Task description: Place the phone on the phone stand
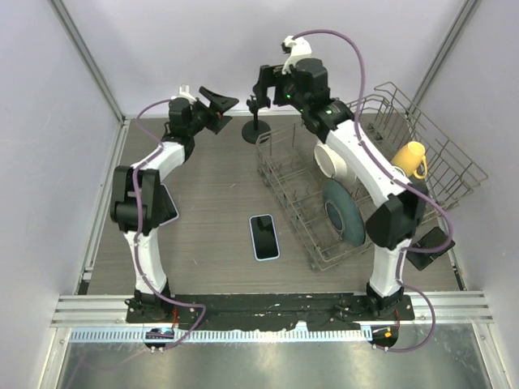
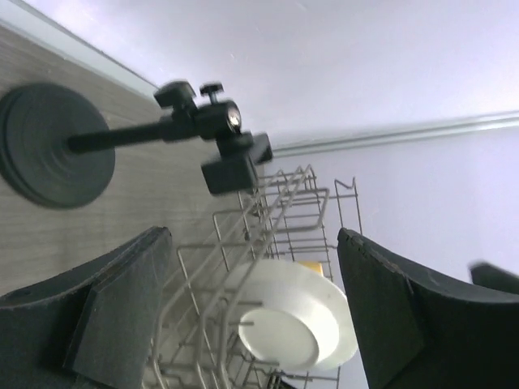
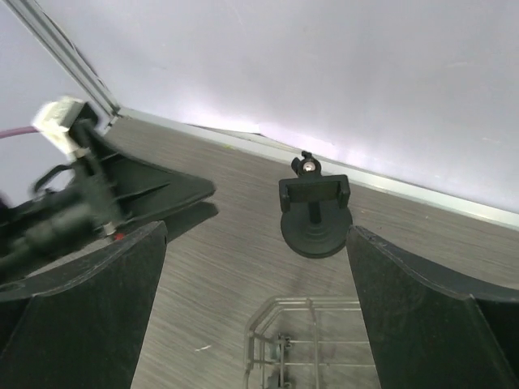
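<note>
The phone (image 1: 264,237), black screen with a pale blue rim, lies flat on the table in the middle, away from both grippers. The phone stand (image 1: 257,123) stands upright at the back of the table, just left of the dish rack; it also shows in the left wrist view (image 2: 57,150) and the right wrist view (image 3: 315,212). My left gripper (image 1: 220,104) is open and empty, raised to the left of the stand (image 2: 253,271). My right gripper (image 1: 263,85) is open and empty, raised above and just in front of the stand (image 3: 255,243).
A wire dish rack (image 1: 285,193) fills the right side and holds a white plate (image 1: 334,160), a dark plate (image 1: 340,212) and a yellow cup (image 1: 412,156). A darker phone (image 1: 168,203) lies by the left arm. A black flat object (image 1: 430,243) lies at the right edge.
</note>
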`<action>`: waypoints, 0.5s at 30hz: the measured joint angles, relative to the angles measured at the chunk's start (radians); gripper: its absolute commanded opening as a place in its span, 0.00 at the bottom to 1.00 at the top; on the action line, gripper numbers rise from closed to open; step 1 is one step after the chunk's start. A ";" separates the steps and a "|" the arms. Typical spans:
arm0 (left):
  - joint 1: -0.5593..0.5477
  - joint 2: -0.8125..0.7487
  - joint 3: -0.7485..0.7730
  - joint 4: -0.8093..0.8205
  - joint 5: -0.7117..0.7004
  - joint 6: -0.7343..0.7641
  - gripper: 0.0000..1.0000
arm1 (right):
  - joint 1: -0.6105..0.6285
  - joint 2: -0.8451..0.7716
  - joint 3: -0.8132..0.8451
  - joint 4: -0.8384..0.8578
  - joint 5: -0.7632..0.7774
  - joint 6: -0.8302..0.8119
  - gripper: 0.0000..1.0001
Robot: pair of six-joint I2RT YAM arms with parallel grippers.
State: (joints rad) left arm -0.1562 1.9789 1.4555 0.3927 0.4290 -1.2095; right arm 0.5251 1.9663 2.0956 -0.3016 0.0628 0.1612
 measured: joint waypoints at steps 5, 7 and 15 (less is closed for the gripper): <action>-0.008 0.194 0.187 0.015 -0.010 -0.067 0.85 | -0.068 -0.161 -0.195 0.079 -0.045 0.011 0.98; -0.014 0.255 0.255 0.015 -0.016 -0.077 0.86 | -0.124 -0.194 -0.242 0.105 -0.063 0.023 0.98; -0.060 0.348 0.317 0.051 -0.018 -0.127 0.88 | -0.270 -0.303 -0.411 0.158 -0.083 0.053 0.98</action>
State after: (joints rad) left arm -0.2165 2.3268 1.7725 0.4438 0.4107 -1.3365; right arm 0.2550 1.6630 1.6848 -0.1440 -0.0204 0.2142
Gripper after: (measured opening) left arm 0.879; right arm 0.982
